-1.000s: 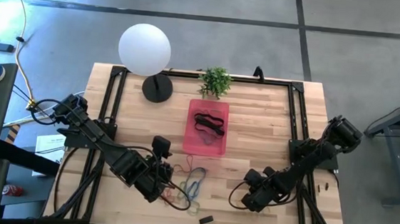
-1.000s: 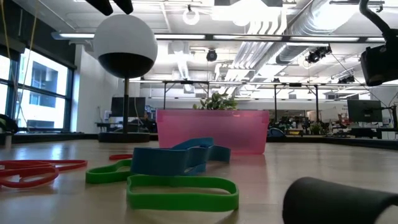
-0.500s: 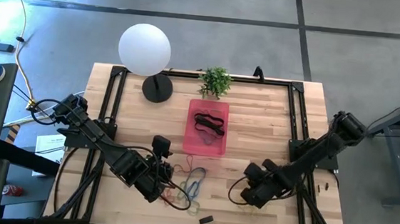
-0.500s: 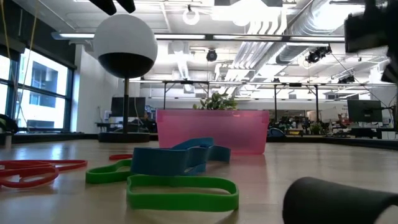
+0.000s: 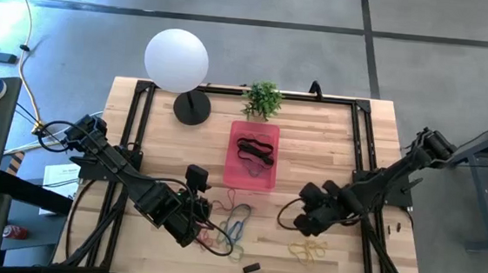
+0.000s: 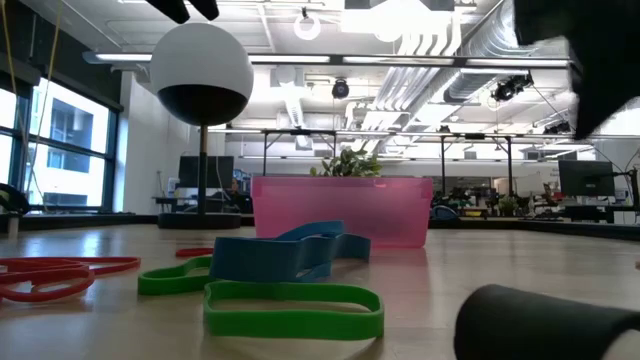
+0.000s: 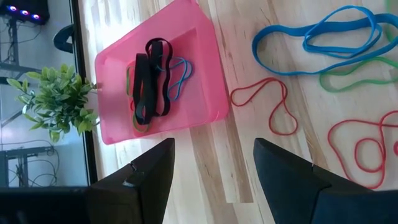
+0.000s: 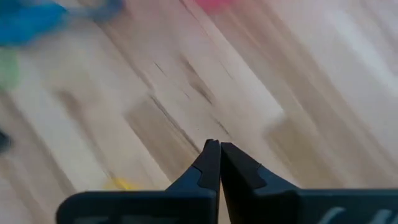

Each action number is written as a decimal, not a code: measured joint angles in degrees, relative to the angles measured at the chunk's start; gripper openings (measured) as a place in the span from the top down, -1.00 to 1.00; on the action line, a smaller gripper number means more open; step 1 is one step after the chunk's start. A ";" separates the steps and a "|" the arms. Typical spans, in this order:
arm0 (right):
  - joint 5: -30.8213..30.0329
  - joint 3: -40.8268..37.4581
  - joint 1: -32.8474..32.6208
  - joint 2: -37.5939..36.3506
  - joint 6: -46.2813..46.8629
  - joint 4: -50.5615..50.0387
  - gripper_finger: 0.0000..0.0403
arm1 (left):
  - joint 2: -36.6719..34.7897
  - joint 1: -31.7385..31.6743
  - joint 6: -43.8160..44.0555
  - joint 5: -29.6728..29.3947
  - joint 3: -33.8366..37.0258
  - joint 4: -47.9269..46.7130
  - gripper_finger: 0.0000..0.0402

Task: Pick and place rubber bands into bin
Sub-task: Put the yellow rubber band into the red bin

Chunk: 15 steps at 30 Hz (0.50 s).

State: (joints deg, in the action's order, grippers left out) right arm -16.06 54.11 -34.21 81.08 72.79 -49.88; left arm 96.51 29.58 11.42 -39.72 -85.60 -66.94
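Note:
The pink bin [image 5: 250, 177] stands mid-table with black and coloured rubber bands [image 7: 149, 81] inside. Blue, green and red rubber bands [image 5: 234, 223] lie flat on the wood just near of it, and they also show in the low view [image 6: 290, 255]. A small heap of yellow bands [image 5: 307, 249] lies to their right. My left gripper [image 7: 214, 180] is open and empty beside the loose bands [image 5: 202, 223]. My right gripper [image 8: 214, 149] is shut above the wood, just far of the yellow heap [image 5: 301, 226]. Nothing shows between its tips.
A small black block [image 5: 251, 267] lies near the front edge. A white globe lamp [image 5: 177, 60] and a small green plant [image 5: 263, 99] stand at the back. Black frame rails run along the table's left, right and far sides.
My right gripper has moved up and toward the table's far edge, uncovering the yellow bands, which stay on the wood. My left arm has kept still.

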 joint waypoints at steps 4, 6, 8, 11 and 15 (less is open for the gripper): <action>6.42 -2.95 0.23 0.09 5.73 0.45 0.85 | 0.02 0.00 0.60 -0.48 0.00 -0.02 -0.04; 7.61 -4.13 0.23 0.09 7.29 2.49 0.75 | 0.02 0.00 0.92 -1.15 0.00 0.03 -0.04; 7.63 -4.98 0.23 0.11 8.00 4.83 0.61 | 0.02 0.00 1.03 -1.93 0.00 0.07 -0.04; 7.51 -6.60 0.44 0.11 7.72 8.91 0.41 | 0.02 0.00 1.01 -2.66 0.00 0.07 -0.04; 8.30 -9.34 0.52 0.11 8.42 13.15 0.18 | 0.02 0.00 0.99 -3.41 0.00 0.05 -0.04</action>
State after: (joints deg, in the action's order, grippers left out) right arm -7.76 44.77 -33.69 81.19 81.22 -36.73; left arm 96.53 29.58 12.40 -43.13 -85.60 -66.89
